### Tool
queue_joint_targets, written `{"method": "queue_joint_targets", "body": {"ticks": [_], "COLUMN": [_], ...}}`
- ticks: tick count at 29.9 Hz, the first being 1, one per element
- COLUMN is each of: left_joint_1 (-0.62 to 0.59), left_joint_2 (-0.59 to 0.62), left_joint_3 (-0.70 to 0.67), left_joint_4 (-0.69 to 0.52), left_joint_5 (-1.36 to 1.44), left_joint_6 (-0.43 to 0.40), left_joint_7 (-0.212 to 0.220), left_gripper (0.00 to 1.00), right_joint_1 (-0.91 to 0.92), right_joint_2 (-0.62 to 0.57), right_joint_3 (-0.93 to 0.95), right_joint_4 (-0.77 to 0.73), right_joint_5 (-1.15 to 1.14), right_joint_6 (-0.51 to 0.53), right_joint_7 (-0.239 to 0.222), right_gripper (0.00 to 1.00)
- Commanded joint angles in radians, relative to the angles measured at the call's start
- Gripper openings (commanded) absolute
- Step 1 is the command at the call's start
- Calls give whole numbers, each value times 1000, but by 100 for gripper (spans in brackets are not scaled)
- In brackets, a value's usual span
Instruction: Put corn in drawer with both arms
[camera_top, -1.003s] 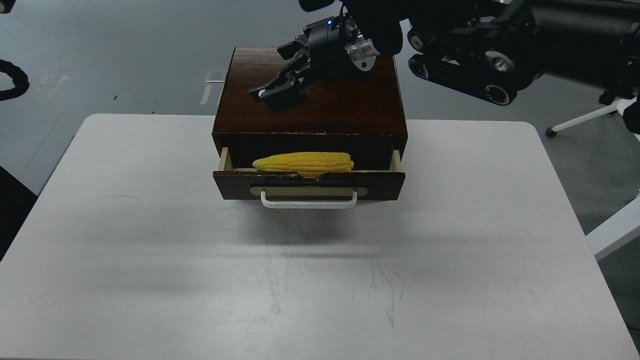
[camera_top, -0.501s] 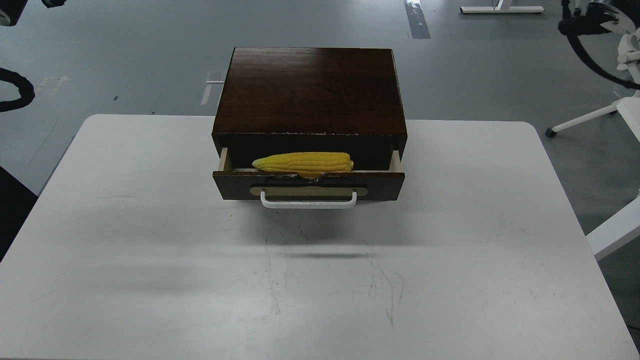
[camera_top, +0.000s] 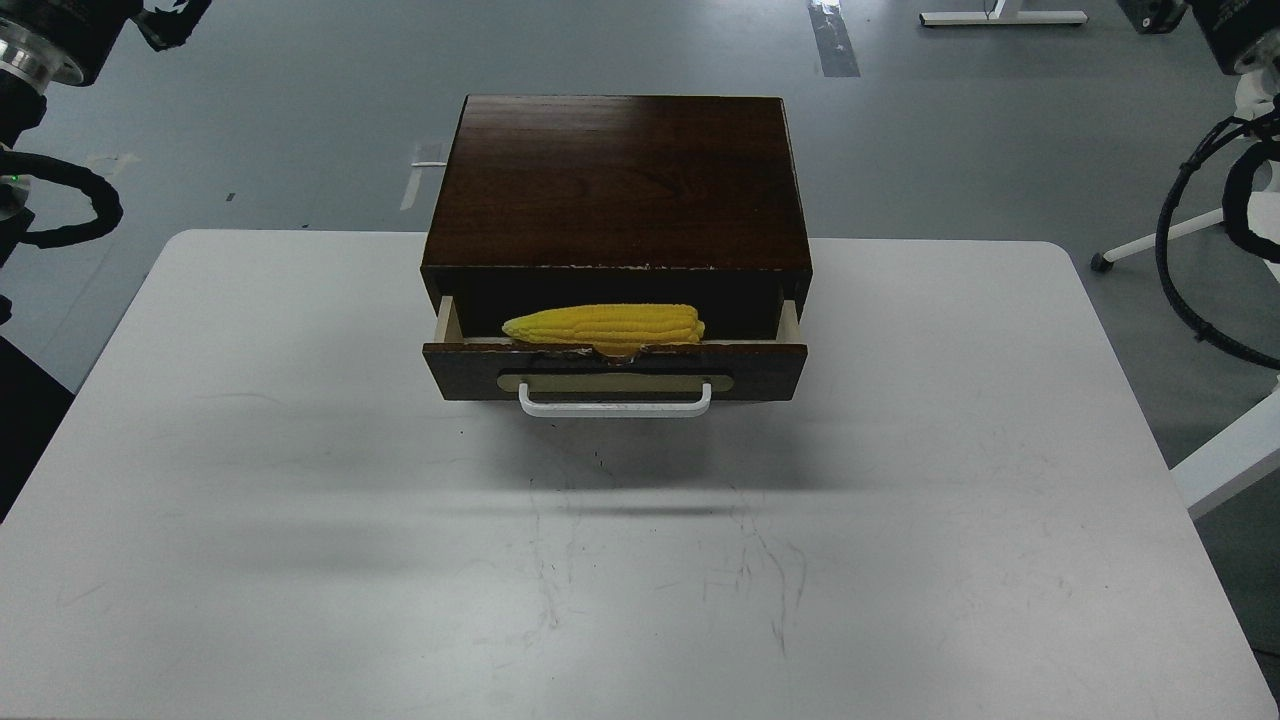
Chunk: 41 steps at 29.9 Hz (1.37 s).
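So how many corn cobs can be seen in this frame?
1. The corn lies lengthwise in the open drawer, just behind its front panel. The back of the drawer is under the box top, so more could be hidden there.

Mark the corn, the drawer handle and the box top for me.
corn (camera_top: 603, 324), head view, middle of the yellow cob lying in the open drawer
drawer handle (camera_top: 615, 408), head view, centre of the white bar
box top (camera_top: 620, 180), head view, middle of the dark wooden top panel
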Motion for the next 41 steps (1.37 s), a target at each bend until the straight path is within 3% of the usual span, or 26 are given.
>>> {"method": "queue_joint_targets", "body": {"ticks": [1, 10, 17, 41], "left_joint_1": [41, 119, 153, 214], "left_joint_2": [0, -33, -63, -71], "left_joint_3": [-7, -33, -34, -36], "left_joint_4": [0, 3, 11, 9], "left_joint_5": [-11, -28, -28, -29], "left_joint_6": [0, 0, 0, 0], "left_joint_7": [1, 7, 5, -1], "left_gripper": [98, 98, 98, 98], "right_joint_1": [-66, -94, -140, -200], "right_joint_2": [6, 165, 159, 164], "right_joint_3": [16, 76, 79, 77], "right_joint_4": [-15, -271, -261, -262], "right_joint_5": [53, 53, 55, 50], "right_joint_6": [18, -40, 22, 22], "right_joint_7": [0, 0, 0, 0], "right_gripper": [100, 100, 100, 100]}}
